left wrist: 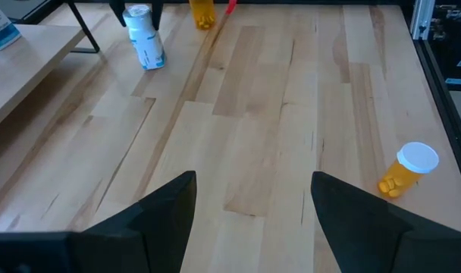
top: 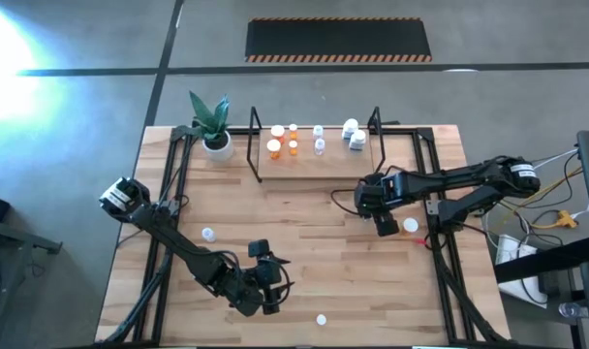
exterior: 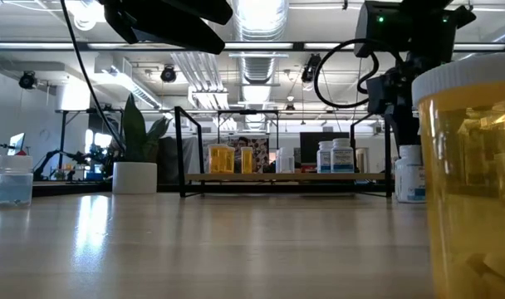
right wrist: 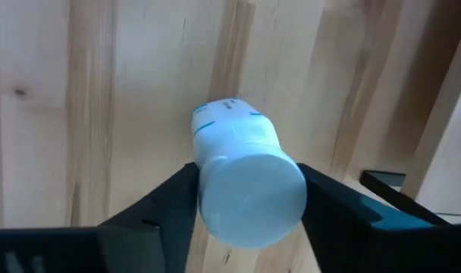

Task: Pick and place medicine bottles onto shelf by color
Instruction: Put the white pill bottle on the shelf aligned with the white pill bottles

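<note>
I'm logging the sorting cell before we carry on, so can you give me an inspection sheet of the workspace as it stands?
Surface: wooden tabletop, bare planks between the arms.
Job's things: shelf at the far edge holds orange bottles, clear ones and white ones. Loose on the table: a white bottle, a clear bottle, orange bottles and.
Clutter: potted plant beside the shelf.
Grippers: right gripper straddles the white bottle, grip not confirmed; left gripper open over bare wood, holding nothing.
Cables: cables beside the right arm's base.
Surroundings: grey floor, striped mat.
</note>
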Controlling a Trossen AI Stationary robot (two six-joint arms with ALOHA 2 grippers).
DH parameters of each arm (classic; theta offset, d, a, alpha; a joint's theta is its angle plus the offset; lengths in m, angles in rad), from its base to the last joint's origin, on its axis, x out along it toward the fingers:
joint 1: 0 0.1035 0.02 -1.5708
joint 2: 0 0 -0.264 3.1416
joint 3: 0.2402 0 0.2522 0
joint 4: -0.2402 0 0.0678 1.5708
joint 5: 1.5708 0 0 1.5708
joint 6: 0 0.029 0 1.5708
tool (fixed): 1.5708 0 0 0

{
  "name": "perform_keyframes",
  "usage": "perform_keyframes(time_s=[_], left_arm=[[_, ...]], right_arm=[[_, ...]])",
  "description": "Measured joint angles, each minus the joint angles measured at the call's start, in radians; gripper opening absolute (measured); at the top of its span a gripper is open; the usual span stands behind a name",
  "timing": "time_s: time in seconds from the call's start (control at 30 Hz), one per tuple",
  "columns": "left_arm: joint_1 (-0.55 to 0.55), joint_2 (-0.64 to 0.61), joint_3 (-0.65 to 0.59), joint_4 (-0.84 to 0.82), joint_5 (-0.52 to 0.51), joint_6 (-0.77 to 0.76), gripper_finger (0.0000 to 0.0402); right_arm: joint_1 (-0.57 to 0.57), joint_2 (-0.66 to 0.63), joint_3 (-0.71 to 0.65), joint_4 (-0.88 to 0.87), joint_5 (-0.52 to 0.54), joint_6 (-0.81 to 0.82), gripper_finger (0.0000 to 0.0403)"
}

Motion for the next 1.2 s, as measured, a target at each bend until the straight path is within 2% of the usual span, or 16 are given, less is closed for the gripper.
perform_keyframes(time_s=[0.1,0.3,0.4,0.57,0.8,0.97,1.1,1.2], left_arm=[[0.0,0.0,0.0,0.0,0.0,0.0,0.0244],[0.0,0.0,0.0,0.0,0.0,0.0,0.0244],[0.0,0.0,0.0,0.0,0.0,0.0,0.0244],[0.001,0.0,0.0,0.0,0.0,0.0,0.0244],[0.001,0.0,0.0,0.0,0.0,0.0,0.0244],[0.0,0.0,0.0,0.001,0.0,0.0,0.0244],[0.0,0.0,0.0,0.0,0.0,0.0,0.0244],[0.0,0.0,0.0,0.0,0.0,0.0,0.0244]], right_arm=[[0.0,-0.001,0.008,-0.003,0.0,0.028,0.0169],[-0.004,0.0,0.115,-0.001,0.006,0.121,0.0169],[-0.025,0.001,0.199,0.0,0.045,0.14,0.0176],[-0.133,0.055,0.359,-0.041,0.109,0.11,0.0172],[-0.346,0.254,0.559,-0.205,0.106,-0.047,0.0172],[-0.448,0.347,0.607,-0.234,0.098,-0.123,0.0172],[-0.497,0.386,0.62,-0.229,0.016,-0.146,0.0174],[-0.52,0.4,0.621,-0.227,0.012,-0.148,0.0185]])
